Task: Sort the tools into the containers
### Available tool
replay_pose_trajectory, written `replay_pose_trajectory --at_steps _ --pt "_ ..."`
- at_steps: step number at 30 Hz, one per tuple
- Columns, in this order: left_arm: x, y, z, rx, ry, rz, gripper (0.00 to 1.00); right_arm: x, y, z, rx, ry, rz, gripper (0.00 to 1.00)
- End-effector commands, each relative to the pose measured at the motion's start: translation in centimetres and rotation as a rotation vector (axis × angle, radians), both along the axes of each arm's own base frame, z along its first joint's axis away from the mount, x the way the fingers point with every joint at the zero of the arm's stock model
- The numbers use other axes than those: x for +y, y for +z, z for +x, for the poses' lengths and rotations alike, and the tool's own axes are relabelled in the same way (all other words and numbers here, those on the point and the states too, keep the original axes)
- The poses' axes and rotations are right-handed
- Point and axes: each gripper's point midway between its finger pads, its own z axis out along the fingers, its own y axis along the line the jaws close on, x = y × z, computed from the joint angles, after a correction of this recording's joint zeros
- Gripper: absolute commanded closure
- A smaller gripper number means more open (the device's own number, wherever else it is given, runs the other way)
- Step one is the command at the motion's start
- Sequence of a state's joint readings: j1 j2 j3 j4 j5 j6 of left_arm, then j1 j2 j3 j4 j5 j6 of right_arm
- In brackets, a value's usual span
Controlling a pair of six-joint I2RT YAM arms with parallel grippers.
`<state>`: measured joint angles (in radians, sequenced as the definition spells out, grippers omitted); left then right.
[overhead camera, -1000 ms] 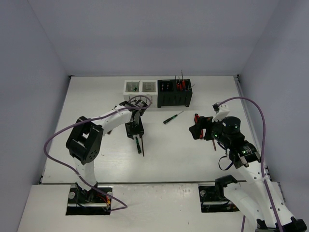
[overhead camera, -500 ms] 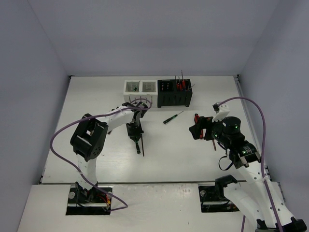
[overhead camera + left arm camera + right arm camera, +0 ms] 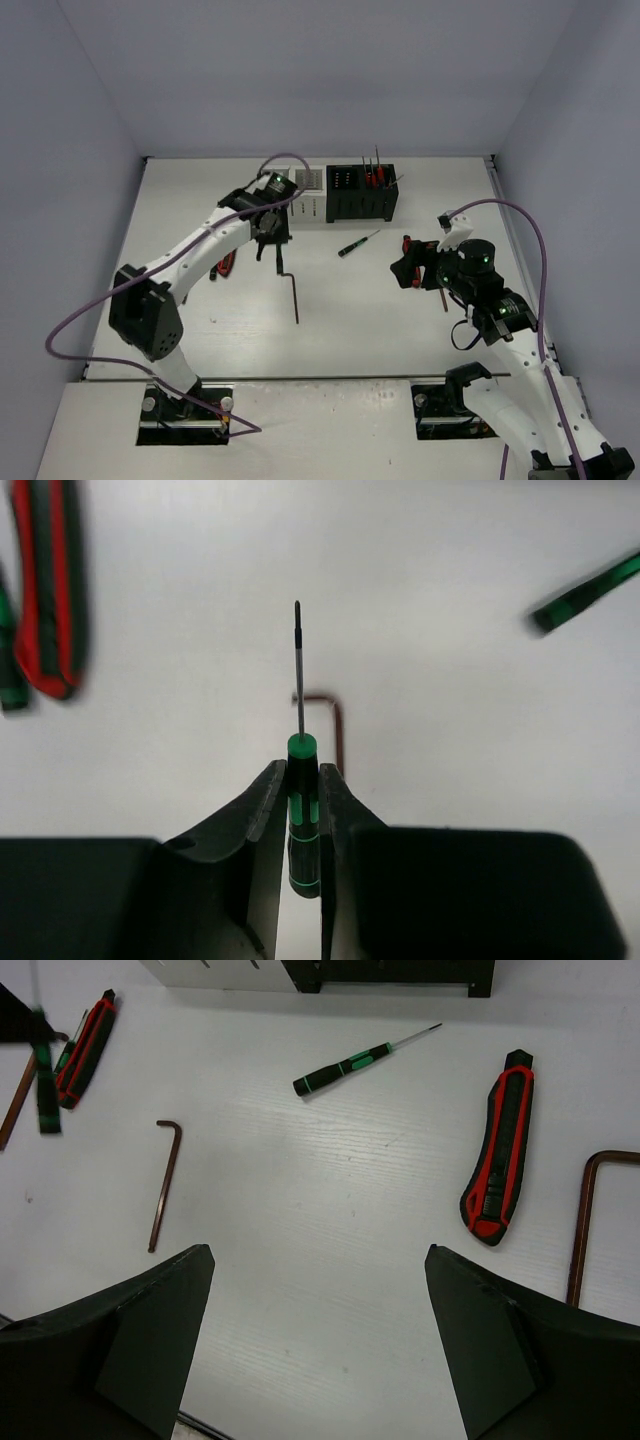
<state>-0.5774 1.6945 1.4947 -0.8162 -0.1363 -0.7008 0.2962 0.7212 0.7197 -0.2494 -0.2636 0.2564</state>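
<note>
Bench (image 3: pixel 350 320): white, carrying all items; left gripper (image 3: pixel 303 772): hanging just in front of the white box (image 3: pixel 310 205), jaws pinched on a green-handled screwdriver (image 3: pixel 302 748), its tip pointing back towards the boxes; right gripper (image 3: pixel 320 1340): spread wide, holding nothing, over the right side; black box (image 3: pixel 362 195): touching the white one, red-handled screwdrivers (image 3: pixel 372 175) standing in it; red-handled tool (image 3: pixel 497 1148): loose; hex key (image 3: pixel 165 1185): loose, beneath the left gripper; second green screwdriver (image 3: pixel 345 1064): loose, near the black box. Step in hand, as judged: carrying the held screwdriver to a container; next: centre it over a compartment, probably the white box's, lower, release.
</note>
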Motion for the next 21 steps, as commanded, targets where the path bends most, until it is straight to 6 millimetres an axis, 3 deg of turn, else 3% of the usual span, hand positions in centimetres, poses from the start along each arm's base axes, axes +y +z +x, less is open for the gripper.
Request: replay_pose_trajectory --at_steps 1,4,6,11,13,19,21 --pt "1.2 13.3 5.9 -0.469 -0.11 0.061 1.0 0.2 1.8 1.3 -0.063 -0.002 -0.006 0.16" --pt "1.6 18.4 10.3 -0.703 -0.162 0.103 1.0 0.2 2.1 1.5 -0.067 -0.003 -0.012 0.15" --pt "1.5 20.5 12.9 -0.815 -0.194 0.102 1.0 0.1 2.4 1.6 -0.07 -0.006 -0.013 0.15" --pt "1.6 22.8 18.4 -0.987 -0.238 0.125 1.0 0.2 2.7 1.9 -0.075 -0.009 -0.014 0.15" --pt "1.2 25.0 20.4 -1.091 -0.28 0.156 1.0 0.2 2.9 2.0 -0.076 -0.011 -0.013 0.15" --pt "0.9 23.6 24.5 -1.109 -0.301 0.179 1.0 0.3 2.9 1.9 -0.067 -0.019 0.006 0.15" --pt "0.9 21.9 25.5 -1.082 -0.307 0.171 1.0 0.3 3.1 1.9 -0.069 -0.023 0.012 0.15"
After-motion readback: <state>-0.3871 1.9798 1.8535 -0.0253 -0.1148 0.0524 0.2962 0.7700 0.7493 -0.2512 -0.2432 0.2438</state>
